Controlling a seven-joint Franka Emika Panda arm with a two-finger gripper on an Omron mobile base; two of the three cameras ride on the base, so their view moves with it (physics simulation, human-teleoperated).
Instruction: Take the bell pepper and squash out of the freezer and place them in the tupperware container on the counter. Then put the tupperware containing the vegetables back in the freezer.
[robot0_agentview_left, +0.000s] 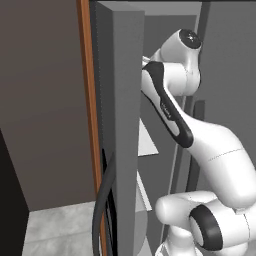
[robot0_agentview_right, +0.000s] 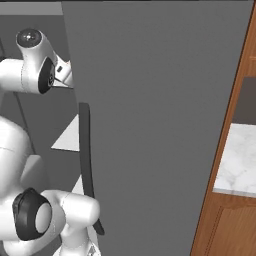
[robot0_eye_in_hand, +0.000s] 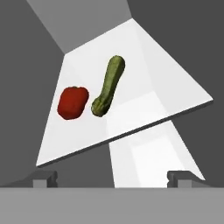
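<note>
Right now I hold the gripper (robot0_eye_in_hand: 112, 177) spread wide and empty, looking at a white freezer shelf (robot0_eye_in_hand: 175, 87). Ahead lie the bell pepper (robot0_eye_in_hand: 72, 102) and, just beside it, the squash (robot0_eye_in_hand: 108, 85), its long axis pointing away.

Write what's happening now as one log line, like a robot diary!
fingers: open, empty | bell pepper beside squash on freezer shelf | neither picked yet

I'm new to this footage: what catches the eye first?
In the hand view, a bright red bell pepper and a dark green squash lie close together on a white freezer shelf. The open pincer hangs short of them, holding nothing.
</note>
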